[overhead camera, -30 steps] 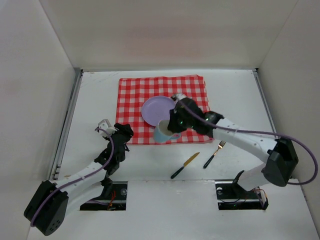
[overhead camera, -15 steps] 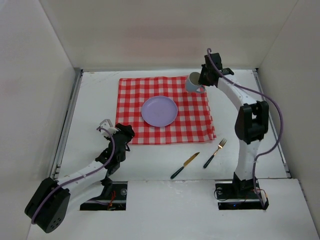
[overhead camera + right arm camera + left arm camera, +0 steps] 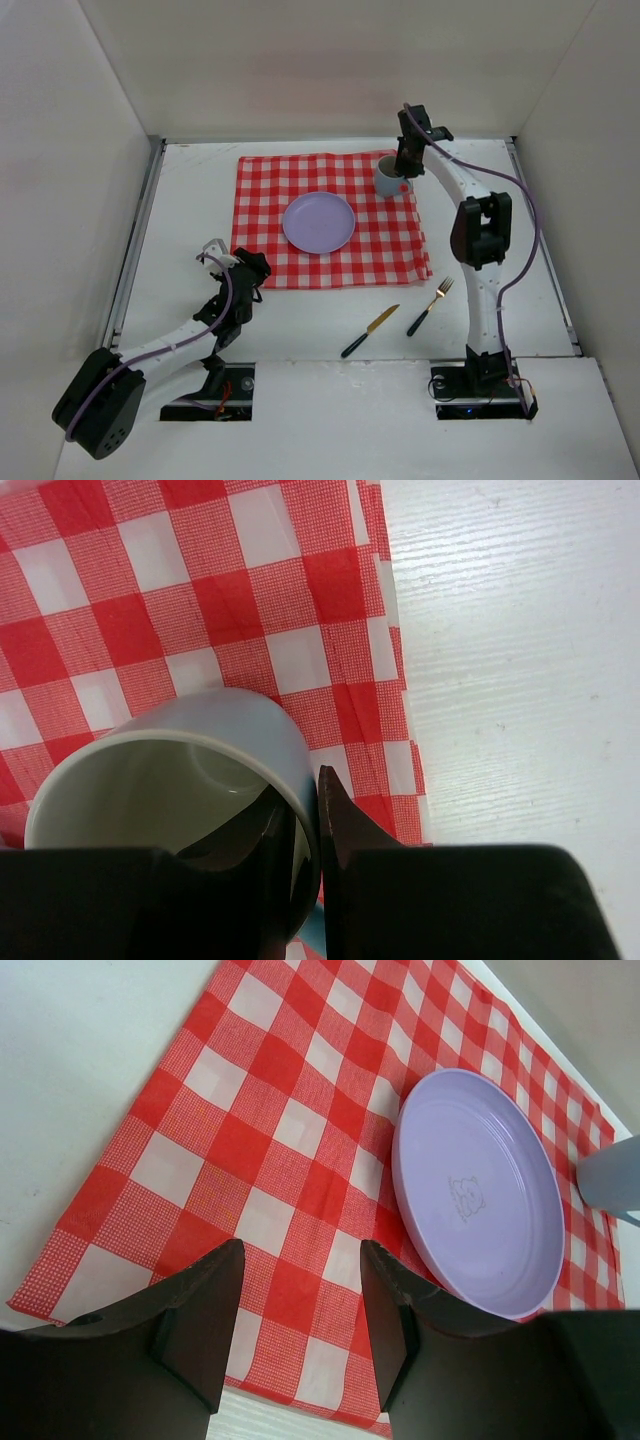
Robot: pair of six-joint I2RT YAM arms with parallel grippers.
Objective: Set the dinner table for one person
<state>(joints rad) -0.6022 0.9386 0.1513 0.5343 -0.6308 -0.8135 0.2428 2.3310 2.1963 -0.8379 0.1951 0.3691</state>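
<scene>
The large flat matte white table [image 3: 180,200], with thin metal rails along its left and right edges, lies under both arms and fills the floor between the white walls. A red-and-white checked cloth [image 3: 270,190] is spread on it, close to the far edge and about halfway between the two side edges. A round lilac plastic plate [image 3: 318,222] lies flat near the middle of this cloth. A pale blue mug [image 3: 388,177] is at the far right corner of the cloth, its opening up; I cannot tell if it touches the cloth.

Nearer to the near edge, right of centre, a gold knife with a dark handle [image 3: 370,331] and a gold fork with a dark handle [image 3: 428,307] lie on the bare table, side by side and apart.

The fingers of the right arm [image 3: 335,810] are clamped on the mug wall, one inside and one outside. The fingers of the left arm [image 3: 215,1300] are apart and hold nothing, above the near left corner of the cloth.
</scene>
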